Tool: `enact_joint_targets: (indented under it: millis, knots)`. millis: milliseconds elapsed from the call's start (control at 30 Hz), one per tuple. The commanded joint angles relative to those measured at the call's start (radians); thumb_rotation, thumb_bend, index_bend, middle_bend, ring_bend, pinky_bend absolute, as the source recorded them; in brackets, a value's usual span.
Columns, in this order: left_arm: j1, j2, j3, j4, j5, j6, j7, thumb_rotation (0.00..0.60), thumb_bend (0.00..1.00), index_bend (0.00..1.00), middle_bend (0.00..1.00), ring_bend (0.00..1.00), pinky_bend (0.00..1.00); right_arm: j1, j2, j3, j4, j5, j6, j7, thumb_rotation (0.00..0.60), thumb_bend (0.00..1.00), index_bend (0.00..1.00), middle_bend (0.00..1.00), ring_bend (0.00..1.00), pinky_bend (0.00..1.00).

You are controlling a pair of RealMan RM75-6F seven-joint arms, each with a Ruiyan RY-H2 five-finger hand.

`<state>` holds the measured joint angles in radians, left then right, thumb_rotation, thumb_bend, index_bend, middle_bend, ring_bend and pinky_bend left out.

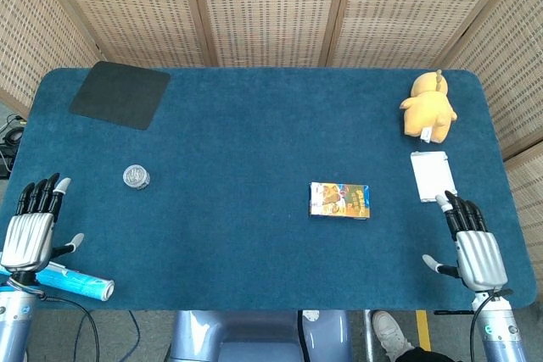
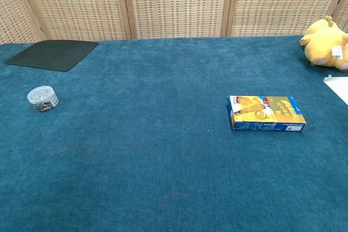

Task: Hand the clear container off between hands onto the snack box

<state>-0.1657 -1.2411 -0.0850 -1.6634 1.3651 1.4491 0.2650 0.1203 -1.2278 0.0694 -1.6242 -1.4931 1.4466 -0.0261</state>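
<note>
While both hands hover open-fingered at near corners (holding nothing), clear container sits well left of snack box

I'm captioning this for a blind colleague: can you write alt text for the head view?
Seen from above, a blue table holds a small clear container at left and a snack box lying flat right of centre, well apart. The left hand and right hand hover open at the near corners, holding nothing. A black mat, yellow plush toy and white card lie further back.
</note>
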Motion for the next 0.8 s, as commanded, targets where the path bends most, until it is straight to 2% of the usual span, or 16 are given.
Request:
enact_joint_targets:
  millis: [33, 233, 333, 467, 600, 800]
  knots:
    - [-0.003, 0.0, -0.005, 0.0, -0.01, -0.009, -0.002, 0.6, 0.2, 0.0, 0.0, 0.0, 0.0, 0.002, 0.002, 0.006, 0.002, 0.014, -0.008, 0.009, 0.6, 0.0, 0.04, 0.0, 0.0, 0.0]
    - [-0.052, 0.021, -0.039, 0.015, -0.066, -0.095, 0.002, 0.6, 0.2, 0.0, 0.0, 0.0, 0.0, 0.004, 0.01, 0.011, 0.01, 0.029, -0.019, 0.033, 0.6, 0.0, 0.04, 0.0, 0.0, 0.0]
    - [-0.127, 0.071, -0.077, 0.017, -0.13, -0.243, -0.031, 0.6, 0.21, 0.0, 0.0, 0.0, 0.0, 0.005, 0.007, 0.007, 0.009, 0.025, -0.022, 0.022, 0.6, 0.0, 0.04, 0.0, 0.0, 0.0]
    - [-0.187, 0.104, -0.1, 0.026, -0.186, -0.365, -0.062, 0.6, 0.23, 0.0, 0.0, 0.0, 0.0, 0.005, 0.004, 0.006, 0.008, 0.025, -0.022, 0.017, 0.6, 0.0, 0.04, 0.0, 0.0, 0.0]
    - [-0.257, 0.108, -0.117, 0.059, -0.248, -0.461, -0.018, 0.6, 0.24, 0.0, 0.0, 0.0, 0.0, 0.008, 0.001, 0.008, 0.014, 0.036, -0.034, 0.017, 0.6, 0.0, 0.04, 0.0, 0.0, 0.0]
    - [-0.37, 0.089, -0.128, 0.115, -0.411, -0.615, 0.061, 0.6, 0.24, 0.02, 0.0, 0.0, 0.0, 0.016, -0.003, 0.011, 0.022, 0.049, -0.053, 0.017, 0.6, 0.0, 0.04, 0.0, 0.0, 0.0]
